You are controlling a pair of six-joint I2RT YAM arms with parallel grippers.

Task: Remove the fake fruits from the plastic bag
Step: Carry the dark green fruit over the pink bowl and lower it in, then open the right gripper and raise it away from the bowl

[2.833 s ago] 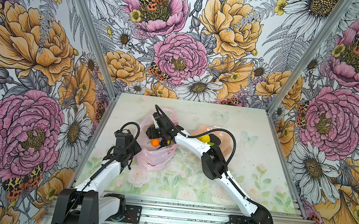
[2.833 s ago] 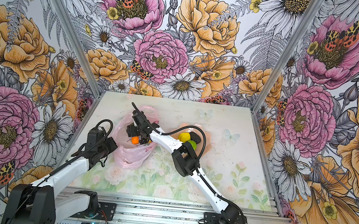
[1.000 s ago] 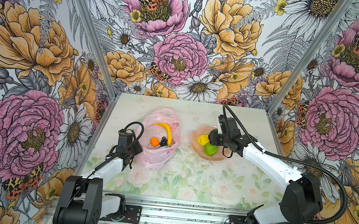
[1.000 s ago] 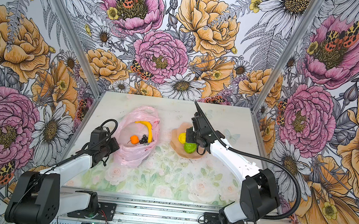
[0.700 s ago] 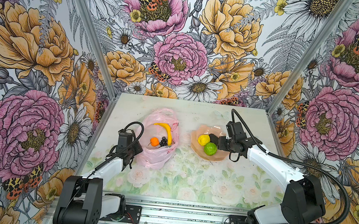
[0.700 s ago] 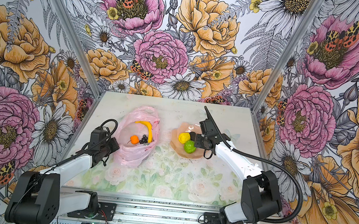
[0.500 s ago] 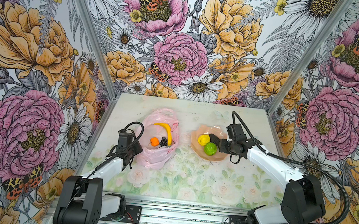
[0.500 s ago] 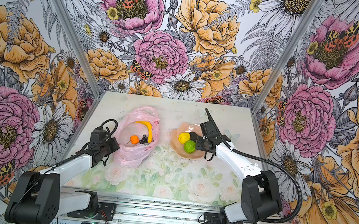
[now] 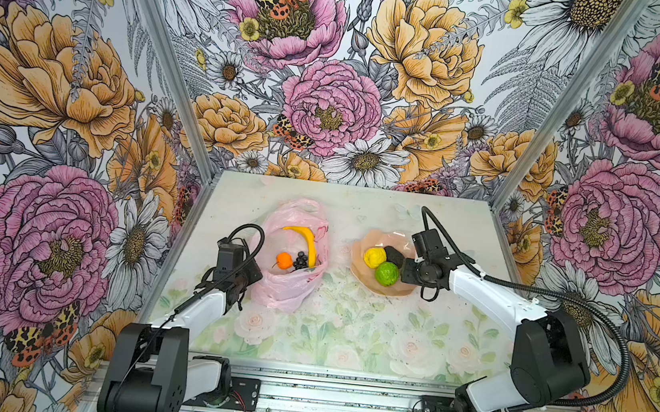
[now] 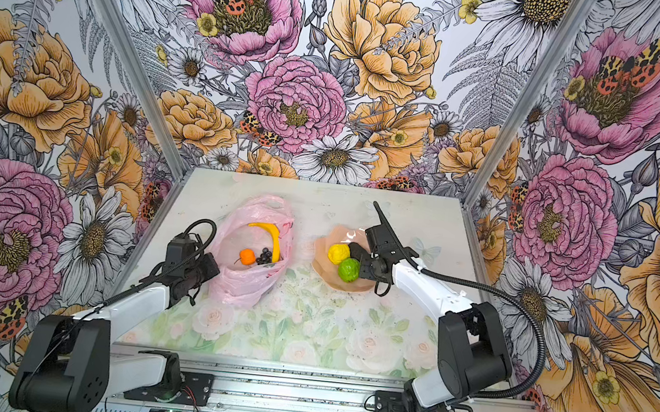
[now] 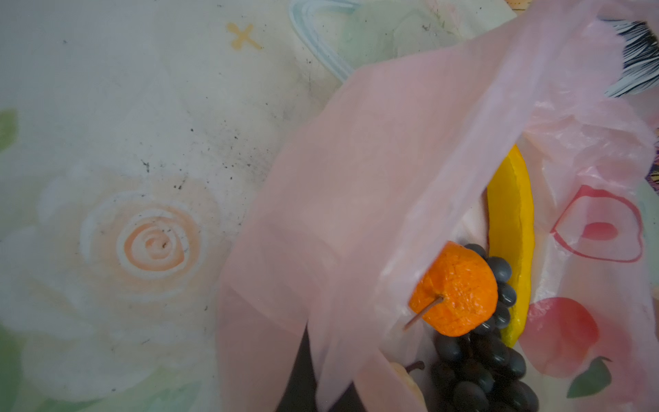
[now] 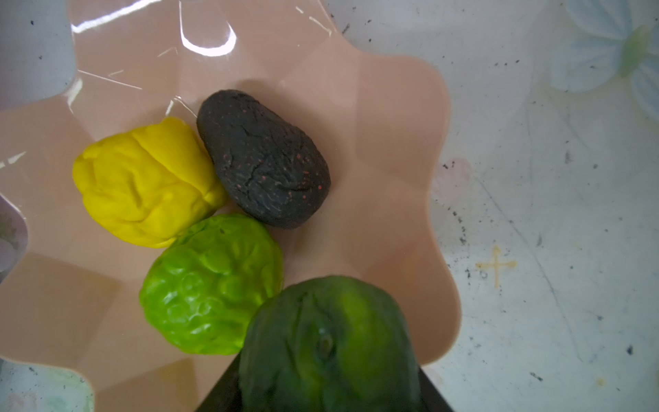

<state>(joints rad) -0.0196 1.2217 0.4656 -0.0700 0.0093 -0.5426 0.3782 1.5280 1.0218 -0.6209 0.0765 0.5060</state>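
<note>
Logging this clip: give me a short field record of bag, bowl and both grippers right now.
left gripper: shut on the rim of the plastic bag
right gripper: shut on a dark green fruit, over the bowl
in bag: banana, orange, grapes
in bowl: lemon, bright green fruit, black avocado

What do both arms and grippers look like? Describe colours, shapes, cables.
The left arm and right arm have white links, bulky black joints. The left gripper and right gripper are black. Black cables loop over each wrist; a thick ribbed hose trails the right arm.
</note>
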